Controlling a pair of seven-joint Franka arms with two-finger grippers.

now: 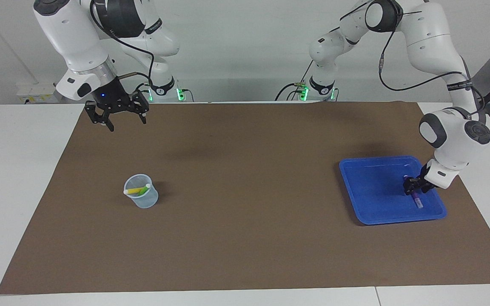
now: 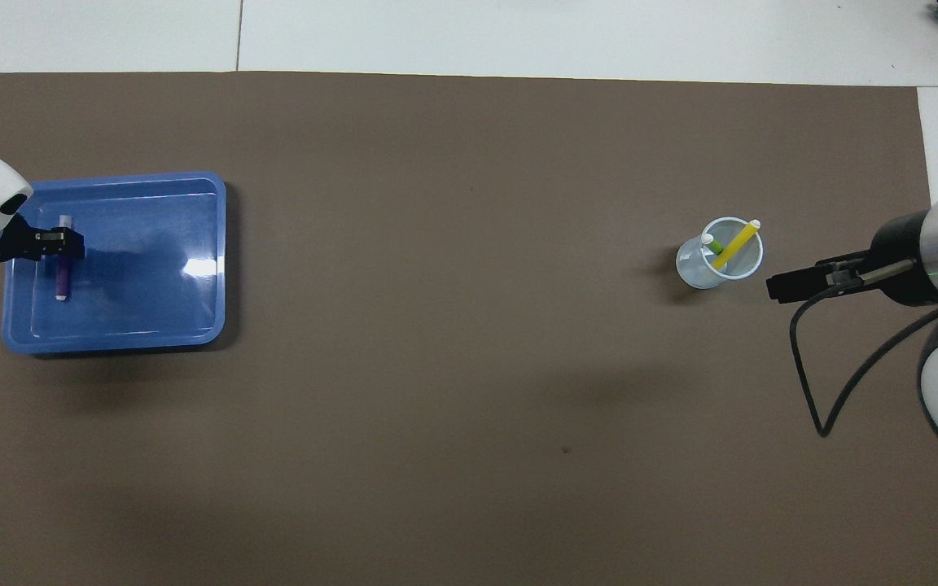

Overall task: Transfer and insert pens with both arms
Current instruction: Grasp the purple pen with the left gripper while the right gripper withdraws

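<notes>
Purple is the colour of the pen [image 1: 416, 198] under my left gripper [image 1: 413, 187], and it lies flat in the blue tray [image 1: 368, 191] at my left arm's end of the table. That gripper is down inside the tray, at the end of it nearest the table's edge, and it sits right over the pen's middle with a finger on either side; whether the fingers are already pinching the pen or only straddling it I cannot tell. In the overhead view the pen [image 2: 61, 273] pokes out from under the gripper [image 2: 52, 242] both ways, its pale tip showing past the fingers on the side away from me and its purple barrel on the side toward me.

My right gripper [image 1: 121, 114] waits in the air above the brown mat [image 1: 245, 238], its two fingers spread wide with nothing between them. It hangs over the mat close to my right arm's end of the table.

Toward my right arm's end stands a clear plastic cup [image 1: 141, 192], upright on the mat. The yellow pen [image 1: 138, 190] leans inside it with its whitish end at the rim, and the green pen [image 2: 714, 243] stands in there beside it, mostly hidden by the cup wall. Cup and tray are well apart.
</notes>
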